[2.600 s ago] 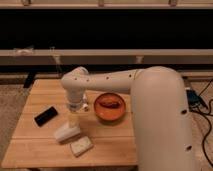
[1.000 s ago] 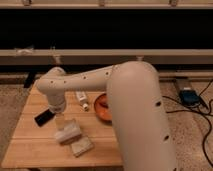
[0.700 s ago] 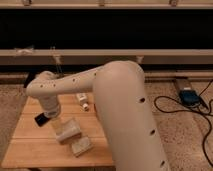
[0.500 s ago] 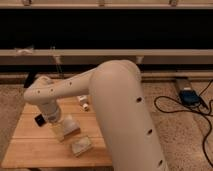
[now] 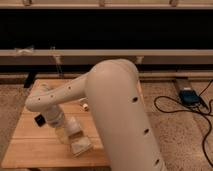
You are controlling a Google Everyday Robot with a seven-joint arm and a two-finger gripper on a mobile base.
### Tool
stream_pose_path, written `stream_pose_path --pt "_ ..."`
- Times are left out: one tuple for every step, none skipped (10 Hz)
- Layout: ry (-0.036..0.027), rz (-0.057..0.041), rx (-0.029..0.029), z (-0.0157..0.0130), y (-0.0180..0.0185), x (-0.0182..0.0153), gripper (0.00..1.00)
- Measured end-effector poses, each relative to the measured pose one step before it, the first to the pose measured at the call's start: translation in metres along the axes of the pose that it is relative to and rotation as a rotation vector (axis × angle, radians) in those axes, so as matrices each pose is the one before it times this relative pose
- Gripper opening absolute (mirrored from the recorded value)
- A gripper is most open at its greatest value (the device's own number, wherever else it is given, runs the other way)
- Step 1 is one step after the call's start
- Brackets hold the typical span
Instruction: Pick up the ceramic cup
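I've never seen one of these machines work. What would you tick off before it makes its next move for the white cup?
1. Cup in view on the wooden table: ok.
2. Gripper above the table, just left of the cup: ok.
3. Cup actually gripped: cannot tell.
4. Room around the cup: not ok, a pale packet lies close in front of it.
5. Slim white bottle apart from the cup, behind it: ok.
6. Black object left of the gripper, touching or not: cannot tell.
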Motion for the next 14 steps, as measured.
stream_pose_path --pt "-0.00743 -0.01143 0.00095 0.00288 0.00287 0.00211 0.8" --pt "-0.00666 -0.00631 -0.00136 0.00216 0.0036 -0.00021 0.8" --pt "-0.00997 -0.00761 0.00239 0.00391 0.00336 0.00041 0.8" --pt "-0.00996 -0.01 0.00298 0.00324 0.00206 0.00318 0.8" --pt "-0.00693 -0.00457 0.00323 0.00201 0.00068 0.00161 0.8" --pt "-0.01502 -0.00041 0.00329 0.00393 0.00201 -0.0009 0.79" --pt "-0.0121 0.00176 0.00134 0.00198 0.00104 -0.00089 0.74" --pt "-0.01138 0.00401 0.00299 0.00234 0.00021 0.00003 0.65" --pt "-0.00809 0.00115 0.00086 0.00108 0.00013 0.00065 0.57" --pt "-0.00864 0.00256 0.00193 0.00096 -0.00025 0.00051 0.45" --pt "-0.0051 0.00378 0.00203 0.001 0.0001 -0.00087 0.34" --pt "-0.00303 0.00213 0.0027 0.00097 -0.00011 -0.00084 0.27" --pt "-0.0037 0.00113 0.00417 0.00106 -0.00032 -0.00016 0.16" --pt "-0.00905 0.00298 0.00316 0.00004 0.00032 -0.00104 0.05"
